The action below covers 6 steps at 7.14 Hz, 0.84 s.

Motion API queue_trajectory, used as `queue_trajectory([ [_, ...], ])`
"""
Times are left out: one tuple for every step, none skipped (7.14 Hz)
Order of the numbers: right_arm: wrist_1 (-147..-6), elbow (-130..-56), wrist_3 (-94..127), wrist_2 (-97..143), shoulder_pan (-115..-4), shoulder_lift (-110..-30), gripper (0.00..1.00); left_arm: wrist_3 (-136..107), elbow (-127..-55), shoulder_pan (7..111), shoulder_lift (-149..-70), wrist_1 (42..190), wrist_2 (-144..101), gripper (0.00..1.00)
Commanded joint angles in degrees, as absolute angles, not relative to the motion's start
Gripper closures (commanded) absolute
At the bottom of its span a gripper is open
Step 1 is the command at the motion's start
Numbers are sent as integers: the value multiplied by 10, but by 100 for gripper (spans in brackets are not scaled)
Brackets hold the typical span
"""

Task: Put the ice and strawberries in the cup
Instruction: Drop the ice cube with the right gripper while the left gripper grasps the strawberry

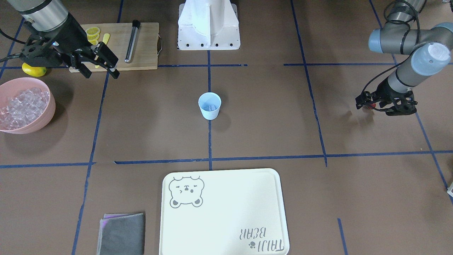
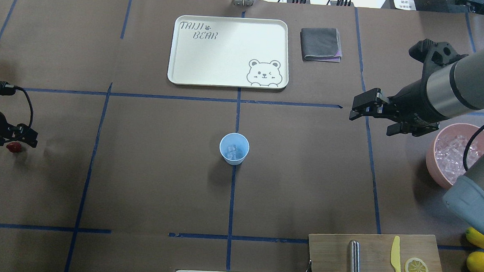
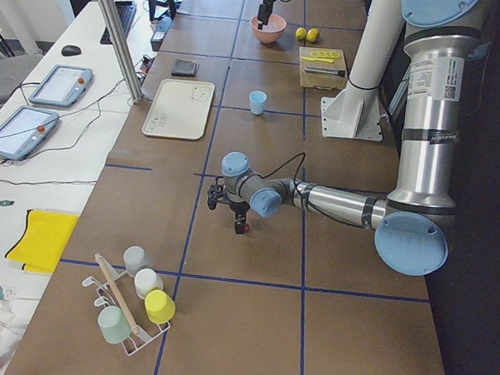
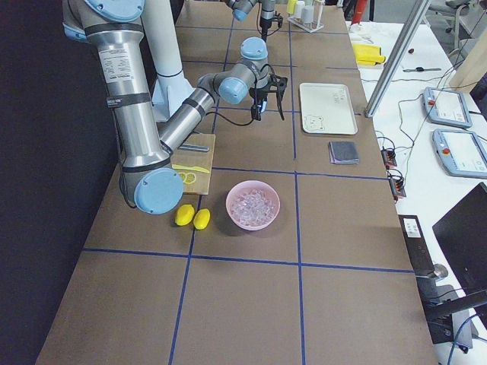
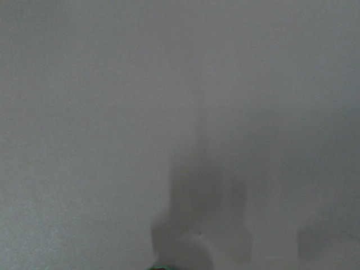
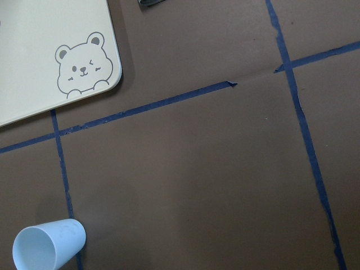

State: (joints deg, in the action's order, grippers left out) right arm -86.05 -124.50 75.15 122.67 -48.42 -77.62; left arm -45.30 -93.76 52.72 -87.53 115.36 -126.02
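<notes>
Tray (image 1: 226, 212), then cup (image 1: 209, 105) with ice (image 1: 211, 107)

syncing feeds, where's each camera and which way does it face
Front-facing: across table, facing base; left arm, right arm.
Overhead: behind robot, looking down; both arms.
Exterior left: table end; left arm near.
Exterior right: opposite end; right arm near.
Left wrist: blur only.
Right wrist: down at tray; no body.
Shared: cup, overhead and right wrist.
</notes>
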Motion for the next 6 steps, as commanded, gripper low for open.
queue_trajectory([
  [-860,-1245,751,1225,-484,-775,0,-454,-937,527,-868,1153,-1259,35],
  [-860,-1245,751,1227,-485,-776,0,-454,-937,527,-864,1153,-1259,71],
  [-860,-1245,751,1227,-485,-776,0,-454,-936,527,-864,1153,-1259,95],
  [-860,-1246,751,1227,-486,-778,0,-455,-940,527,-865,1153,-1259,100],
  [-860,-1246,751,1228,-487,-778,0,-460,-947,528,-871,1153,-1261,100],
  [-861,-1250,750,1232,-496,-780,0,-468,-978,528,-874,1152,-1273,100],
])
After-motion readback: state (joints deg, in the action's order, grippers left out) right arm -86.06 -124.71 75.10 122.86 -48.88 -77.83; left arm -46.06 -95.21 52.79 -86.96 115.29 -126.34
